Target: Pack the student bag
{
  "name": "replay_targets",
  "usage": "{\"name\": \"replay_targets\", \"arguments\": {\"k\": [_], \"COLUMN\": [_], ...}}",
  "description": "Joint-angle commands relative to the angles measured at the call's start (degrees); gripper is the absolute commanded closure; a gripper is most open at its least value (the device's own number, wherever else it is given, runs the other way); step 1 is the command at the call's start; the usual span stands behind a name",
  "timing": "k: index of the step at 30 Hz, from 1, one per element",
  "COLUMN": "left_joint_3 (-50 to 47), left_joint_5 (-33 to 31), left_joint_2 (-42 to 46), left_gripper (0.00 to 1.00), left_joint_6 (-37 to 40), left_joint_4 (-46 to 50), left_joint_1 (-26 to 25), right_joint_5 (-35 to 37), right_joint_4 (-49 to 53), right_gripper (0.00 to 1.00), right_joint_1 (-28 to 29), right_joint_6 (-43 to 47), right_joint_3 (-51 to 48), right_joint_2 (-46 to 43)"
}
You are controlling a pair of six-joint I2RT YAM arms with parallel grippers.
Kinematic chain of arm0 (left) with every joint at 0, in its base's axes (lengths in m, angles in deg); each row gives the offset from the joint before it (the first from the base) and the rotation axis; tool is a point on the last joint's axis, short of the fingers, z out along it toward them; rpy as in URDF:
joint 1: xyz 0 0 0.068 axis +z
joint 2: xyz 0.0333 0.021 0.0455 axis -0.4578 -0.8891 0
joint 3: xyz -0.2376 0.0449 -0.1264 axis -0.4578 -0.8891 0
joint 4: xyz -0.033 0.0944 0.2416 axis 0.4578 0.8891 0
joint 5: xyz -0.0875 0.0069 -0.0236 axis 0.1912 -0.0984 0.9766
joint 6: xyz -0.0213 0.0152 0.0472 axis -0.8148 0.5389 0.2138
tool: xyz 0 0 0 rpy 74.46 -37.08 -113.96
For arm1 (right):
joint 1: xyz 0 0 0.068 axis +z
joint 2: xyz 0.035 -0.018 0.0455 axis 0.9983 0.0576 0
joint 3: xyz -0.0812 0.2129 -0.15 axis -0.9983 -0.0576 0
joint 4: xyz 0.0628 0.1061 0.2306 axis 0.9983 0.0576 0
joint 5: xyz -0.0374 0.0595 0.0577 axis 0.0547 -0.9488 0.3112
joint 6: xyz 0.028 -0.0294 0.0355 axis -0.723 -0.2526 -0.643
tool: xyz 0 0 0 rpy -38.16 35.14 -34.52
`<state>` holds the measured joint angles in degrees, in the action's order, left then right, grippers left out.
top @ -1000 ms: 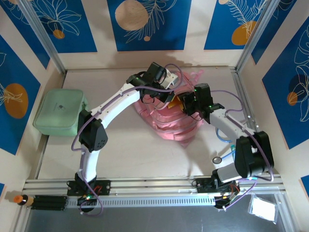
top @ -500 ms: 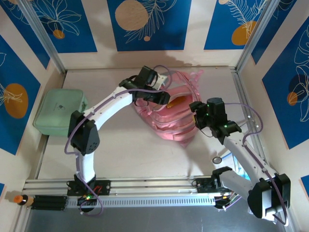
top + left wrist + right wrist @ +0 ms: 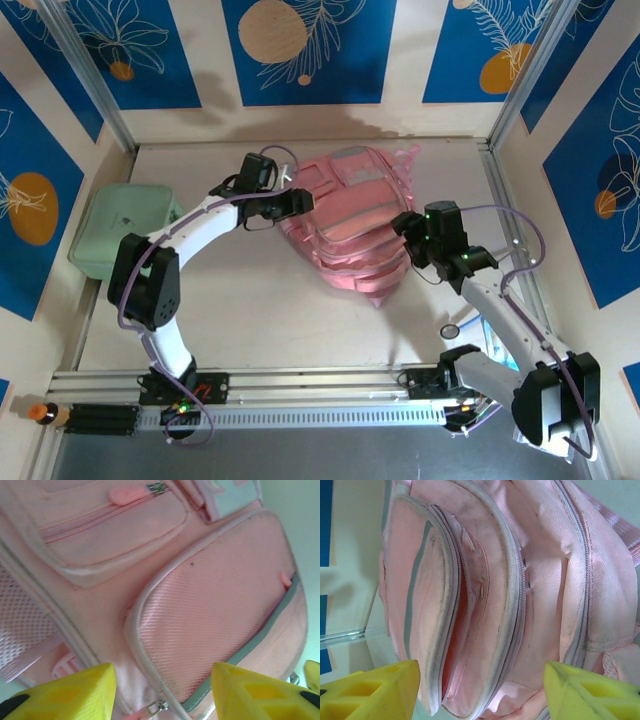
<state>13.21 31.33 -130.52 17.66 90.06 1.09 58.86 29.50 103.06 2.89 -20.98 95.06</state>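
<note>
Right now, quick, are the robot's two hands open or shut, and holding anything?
Left gripper: open, holding nothing, facing the pink backpack.
Right gripper: open, holding nothing, facing the backpack too.

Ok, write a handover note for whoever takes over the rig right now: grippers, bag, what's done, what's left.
Left gripper: open, empty, by the left edge of the backpack.
Right gripper: open, empty, at its right side.
Backpack: lying in the middle of the table, one pocket gaping unzipped.
Done: contents cannot be seen.
Left: green case sits outside, at the table's left; pocket probably needs zipping.
</note>
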Motion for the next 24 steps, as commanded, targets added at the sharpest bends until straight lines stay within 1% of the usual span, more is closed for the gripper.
{"name": "replay_targets", "arguments": {"k": [1,8,13,20,24], "left_joint_3": [2.6,6.1,7.2,8.2,8.3], "left_joint_5": [1.9,4.3,7.6,8.5,8.6], "left_joint_2": [-3.2,-7.8,-9.5,-11.4,-11.6], "left_gripper": [0.51,0.55,0.64,0.68,0.75], "left_joint_6": [-1.9,-2.7,-3.2,-3.0,-3.1], "left_joint_4": [-1.1,-0.1,-0.5,0.5,0.5], "left_joint_1": [-0.2,-0.3,-0.5,-0.8,-0.8], "right_joint_5": [-2.1,-5.4,-7.8,-8.0,-8.8], "right_joint_4": [1.1,1.9,2.0,3.5,3.9], "right_gripper": [0.35,0.36,0.36,0.35,0.33], "right_joint_1": [0.4,-0.2,-1.7,-3.5,-4.7], "right_joint_6": [3.7,6.7,8.7,10.3,11.2], "right_joint_3": [3.1,6.3,7.7,7.7,7.5], "right_joint_2": [2.2,7.4,10.6,12.5,12.7]}}
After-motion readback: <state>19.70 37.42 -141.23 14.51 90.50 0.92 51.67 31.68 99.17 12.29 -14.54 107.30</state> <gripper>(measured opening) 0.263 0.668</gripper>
